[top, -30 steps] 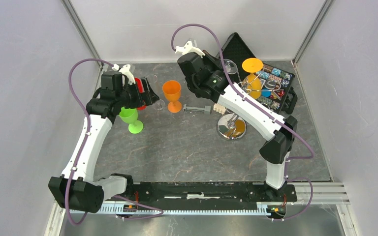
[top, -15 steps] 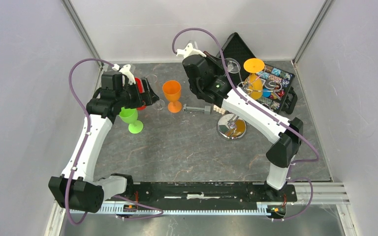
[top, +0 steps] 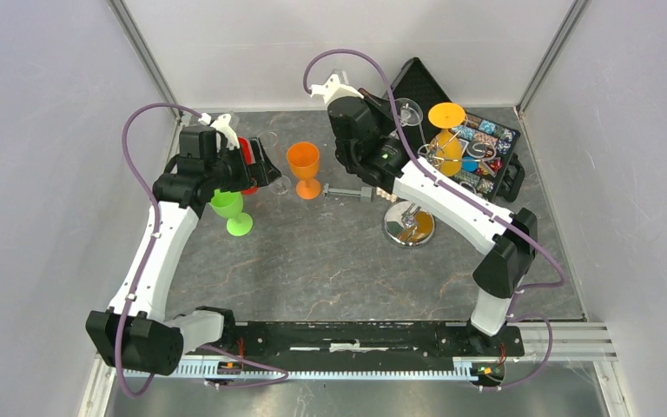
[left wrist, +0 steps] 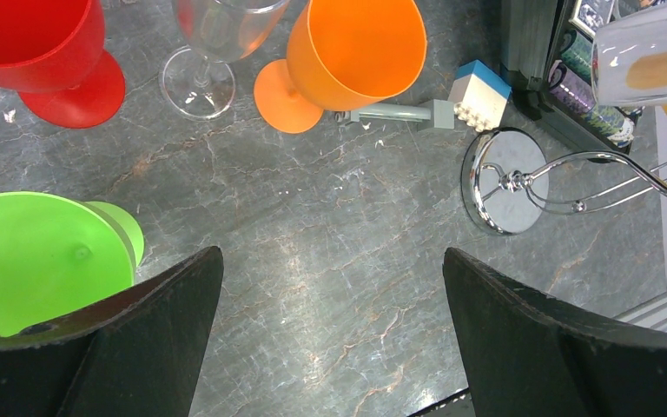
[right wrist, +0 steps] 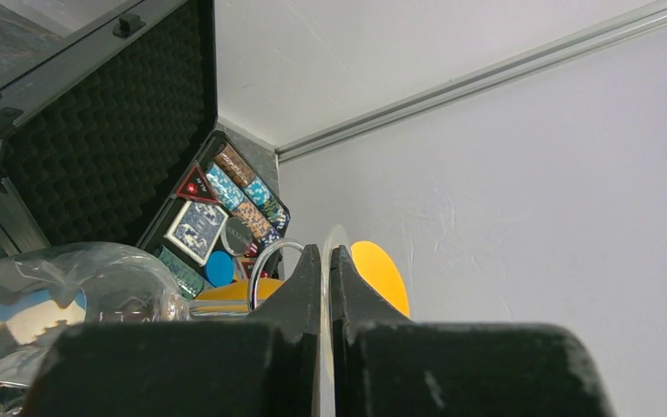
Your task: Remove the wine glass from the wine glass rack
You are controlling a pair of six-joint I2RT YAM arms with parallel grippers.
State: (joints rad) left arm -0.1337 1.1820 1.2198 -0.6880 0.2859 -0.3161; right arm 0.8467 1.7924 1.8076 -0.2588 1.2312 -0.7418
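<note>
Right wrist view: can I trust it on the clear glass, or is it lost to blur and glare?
Right wrist: the right hand is a dark, soft close-up; the clear wine glass reads as reflections, its foot a thin pale edge pinched in the shut hand. Top external: the glass is faint against the black case. Left wrist: sharp, evenly lit.

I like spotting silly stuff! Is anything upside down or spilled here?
Nothing is spilled or broken. One orange glass hangs upside down on the silver rack, foot up, which is how a rack holds it. The right gripper pinches the foot of a clear glass beside it.
</note>
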